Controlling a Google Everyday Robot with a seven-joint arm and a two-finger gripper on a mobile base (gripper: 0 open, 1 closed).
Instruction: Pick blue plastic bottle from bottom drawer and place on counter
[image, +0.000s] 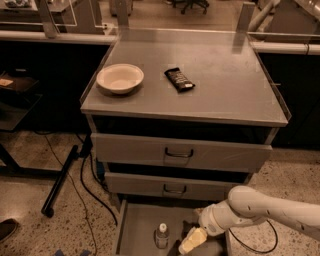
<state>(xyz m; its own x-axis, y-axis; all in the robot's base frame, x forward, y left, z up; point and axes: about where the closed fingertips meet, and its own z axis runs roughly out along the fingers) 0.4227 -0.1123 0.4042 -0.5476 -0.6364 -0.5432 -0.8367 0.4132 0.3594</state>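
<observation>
The grey metal table (225, 85) tops the cabinet; the bottom drawer (123, 225) stands pulled out at floor level; a white arm (260, 207) reaches in from the right; a pale bowl (120, 78) sits near the table's left edge, a dark wrapped bar (179, 80) lying apart to its right; the end effector (192, 241) hangs low in the drawer, just right of the blue plastic bottle (161, 235), which stands upright there; whether it is spread or pressed together I cannot tell.
</observation>
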